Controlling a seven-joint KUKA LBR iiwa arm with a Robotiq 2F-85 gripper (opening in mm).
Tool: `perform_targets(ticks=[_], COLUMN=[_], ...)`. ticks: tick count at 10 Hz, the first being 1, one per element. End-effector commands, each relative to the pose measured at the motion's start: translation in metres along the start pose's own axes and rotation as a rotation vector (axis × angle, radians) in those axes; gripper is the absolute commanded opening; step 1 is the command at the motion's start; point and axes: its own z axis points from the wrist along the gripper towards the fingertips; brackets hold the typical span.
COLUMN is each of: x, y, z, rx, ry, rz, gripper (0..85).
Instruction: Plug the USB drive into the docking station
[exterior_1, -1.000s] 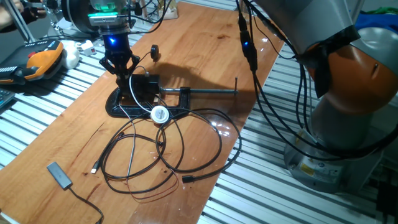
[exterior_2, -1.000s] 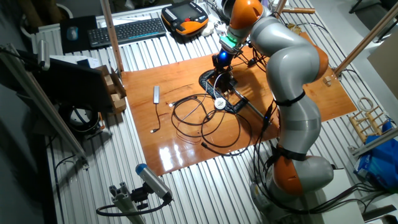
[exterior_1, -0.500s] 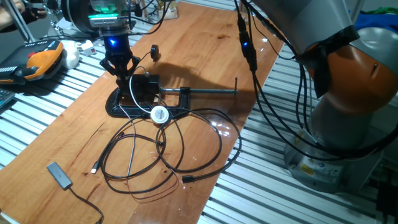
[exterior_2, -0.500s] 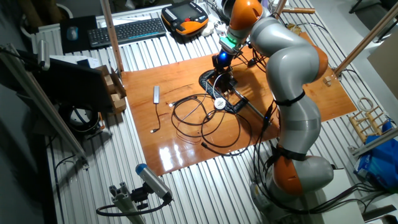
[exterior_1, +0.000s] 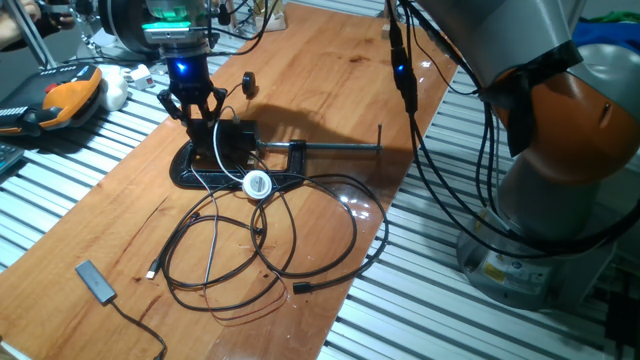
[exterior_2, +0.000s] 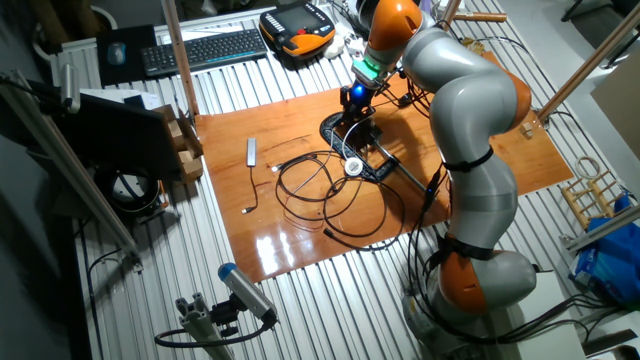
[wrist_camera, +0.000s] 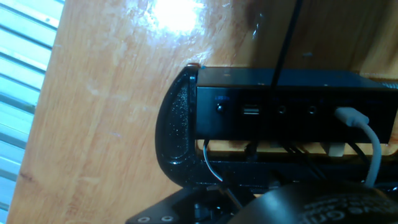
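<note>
Orange-cased teach pendant (exterior_1: 62, 97) lies at the far left on the ribbed metal bench, off the wooden tabletop (exterior_1: 330, 80), and a flat black dongle (exterior_1: 93, 280) on a thin cable rests near the board's lower left corner. Further right the gripper (exterior_1: 196, 118) hangs from a wrist lit blue and green, pointing down over the left end of the black G-clamp (exterior_1: 188, 172). Its finger links bow outward and the tips are apart and opening (whether anything is between them I cannot tell). Just right of the tips sits the docking station (exterior_1: 236, 140), a small black box held in the clamp, with a white cable curving over it. Behind it a small black stub (exterior_1: 248, 84) stands alone on the wood; it may be the USB drive, but the pictures are too coarse to settle that, and no drive can be picked out at the fingertips. In front of the box lies a white round disc (exterior_1: 257, 183), and below it black cables (exterior_1: 300, 250) sprawl in loose overlapping loops. The clamp's steel screw (exterior_1: 330, 150) runs off to the right, level with the board. At the far right stands the grey and orange arm (exterior_1: 560, 120). From the hand view, the docking station (wrist_camera: 286, 93) shows its port face, an empty USB socket (wrist_camera: 250, 111) toward its left and a white plug (wrist_camera: 349, 117) seated toward its right
</note>
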Motion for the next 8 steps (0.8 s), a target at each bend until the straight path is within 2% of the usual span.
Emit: perform_targets(ticks=[1, 3, 8], x=[-0.0001, -0.001, -0.0029], y=[-0.0002, -0.0011, -0.0013], z=[0.0003, 0.0014, 0.0083], rx=[0.001, 0.005, 0.004], ry=[-0.002, -0.015, -0.022], rz=[0.0, -0.001, -0.004], gripper=[34.0, 34.0, 34.0])
